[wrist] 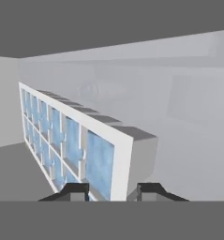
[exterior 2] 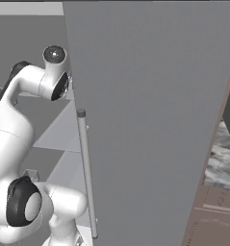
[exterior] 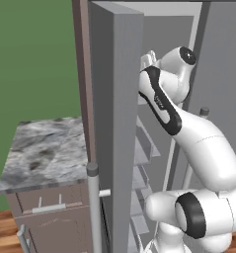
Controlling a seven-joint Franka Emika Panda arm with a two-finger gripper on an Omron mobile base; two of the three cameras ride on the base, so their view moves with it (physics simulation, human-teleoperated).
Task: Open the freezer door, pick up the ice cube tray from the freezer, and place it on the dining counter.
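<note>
The freezer door (exterior: 117,123) stands swung open toward me and shows edge-on, with its silver bar handle (exterior: 93,207) at the bottom. My arm reaches past it into the freezer (exterior: 159,34), above the pale shelves (exterior: 141,148). In the hand view the ice cube tray (wrist: 71,136), white-rimmed with pale blue cells, stretches away from the hand. My gripper (wrist: 112,191) is shut on its near end, one fingertip (wrist: 75,191) on the cell side and the other on the back. The dining counter is out of view.
The wider plain fridge door (exterior 2: 155,120) stays closed to the right of my arm, its bar handle (exterior 2: 86,173) close to my elbow. A small marbled cabinet top (exterior: 45,148) with drawers stands left of the freezer. Another marbled top (exterior 2: 224,161) lies far right.
</note>
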